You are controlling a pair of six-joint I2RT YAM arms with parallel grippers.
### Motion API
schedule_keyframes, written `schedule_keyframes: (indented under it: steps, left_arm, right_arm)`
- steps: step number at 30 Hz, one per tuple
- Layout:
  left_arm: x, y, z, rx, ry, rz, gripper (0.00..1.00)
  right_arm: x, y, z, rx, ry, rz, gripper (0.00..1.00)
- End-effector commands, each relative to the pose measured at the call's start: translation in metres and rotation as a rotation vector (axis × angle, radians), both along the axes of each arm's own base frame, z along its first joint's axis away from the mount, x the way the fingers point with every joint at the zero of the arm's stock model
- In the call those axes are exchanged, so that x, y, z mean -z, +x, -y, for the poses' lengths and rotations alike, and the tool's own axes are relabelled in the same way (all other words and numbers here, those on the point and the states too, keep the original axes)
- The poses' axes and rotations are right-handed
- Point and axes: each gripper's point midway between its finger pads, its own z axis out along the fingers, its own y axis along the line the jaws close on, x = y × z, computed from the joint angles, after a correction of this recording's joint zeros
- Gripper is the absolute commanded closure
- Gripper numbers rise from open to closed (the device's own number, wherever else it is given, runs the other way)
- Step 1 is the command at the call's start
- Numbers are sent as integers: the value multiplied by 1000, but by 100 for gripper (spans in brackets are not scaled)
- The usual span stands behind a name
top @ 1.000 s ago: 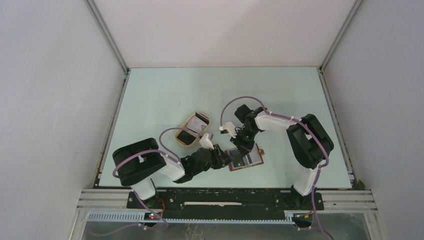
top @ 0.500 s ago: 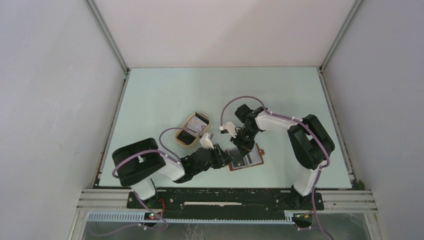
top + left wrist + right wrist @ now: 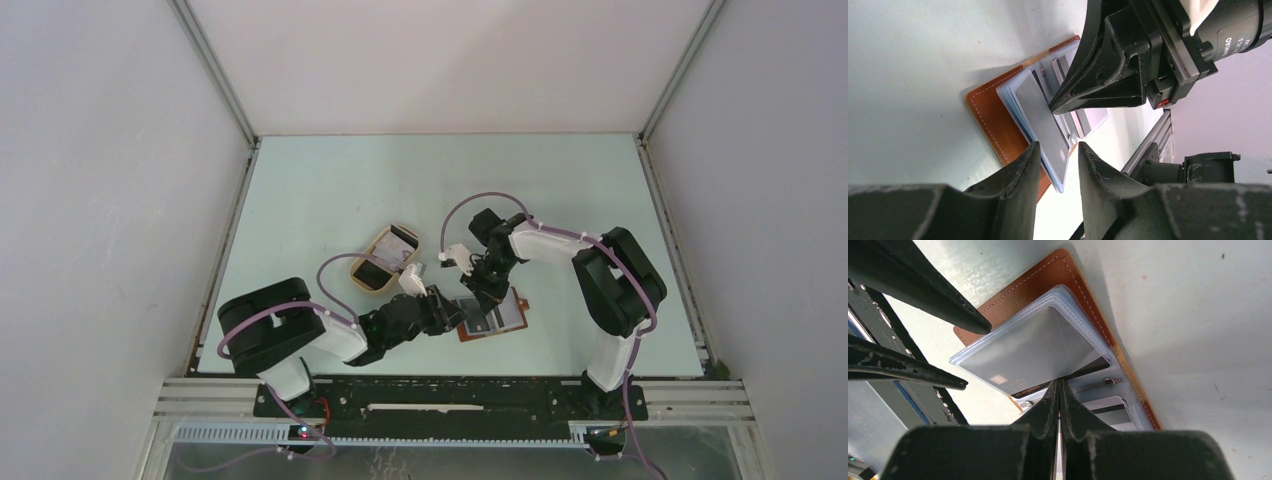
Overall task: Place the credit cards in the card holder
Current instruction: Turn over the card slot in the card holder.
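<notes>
Card holder [image 3: 1048,277] lies open and flat on the table [image 3: 400,180], lower centre of the top view, just ahead of the arm bases. The brown cover is down, with the clear sleeves [image 3: 1073,315] stacked on top. The top sleeve holds a grey one of the credit cards [image 3: 1033,350]. A dark card edge shows under it, and a whitish card with a black stripe sits in a slot on the other leaf.

Left gripper [image 3: 1058,145] is low at the holder's left side in the top view. Jaws apart. In the left wrist view the free corner of the sleeve stack pokes into the gap between the fingers. In the right wrist view the two finger tips sit at the left of frame, one at the cover edge and one below the sleeve corner. It's not clamped on anything. Can't tell if either finger touches.

Right gripper [image 3: 1060,385] stands over the holder's upper side in the top view. Jaws are pressed together, with only a hairline slit between them. The tip meets the lower edge of the grey card's sleeve, near the holder's fold. Can't tell whether a thin edge is pinched in there.

Further up and left is a tan oval tray [image 3: 384,257], apart from the holder. It has at least three more cards in it, a dark one [image 3: 367,273] nearer, a light one [image 3: 401,241] in the middle and another dark one behind.
</notes>
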Motion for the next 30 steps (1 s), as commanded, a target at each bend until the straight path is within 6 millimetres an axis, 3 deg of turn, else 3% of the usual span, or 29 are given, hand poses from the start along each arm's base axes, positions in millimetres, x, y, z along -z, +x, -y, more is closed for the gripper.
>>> schedule_keyframes:
  steps: [1,20,30]
  left_arm:
    - [-4,5,-6,-29,-9,19,61]
    - [0,5,-10,-41,15,0,61]
    - [2,5,0,-17,6,-12,61]
  right_arm:
    - [1,3,1,0,-26,4,93]
    - [2,3,1,2,-32,3,93]
    - [2,4,1,2,-31,4,93]
